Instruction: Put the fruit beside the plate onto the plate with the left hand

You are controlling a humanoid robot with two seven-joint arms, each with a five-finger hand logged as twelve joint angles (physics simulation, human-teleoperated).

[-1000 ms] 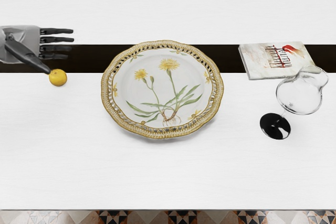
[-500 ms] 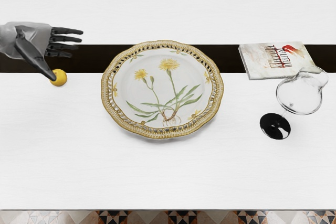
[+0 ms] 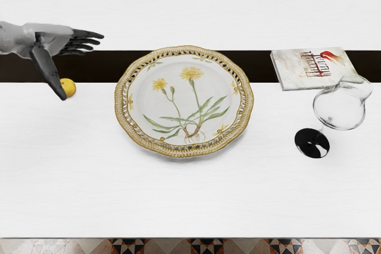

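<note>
A small yellow fruit lies on the white table, left of a round plate with a gold pierced rim and painted yellow flowers. My left hand reaches in from the left edge and hovers over the fruit. Its dark fingers are spread and point right, above the dark strip. The thumb hangs down in front of the fruit's left side and hides part of it. Nothing is held. The right arm is out of view.
A book lies at the right across the dark strip. In front of it a wine glass stands upright on its dark foot. A dark strip crosses the table behind the plate.
The left hand has moved right and a little up, its fingers lifting. The thumb has swung down over the fruit's left side. The fruit has stayed in place.
</note>
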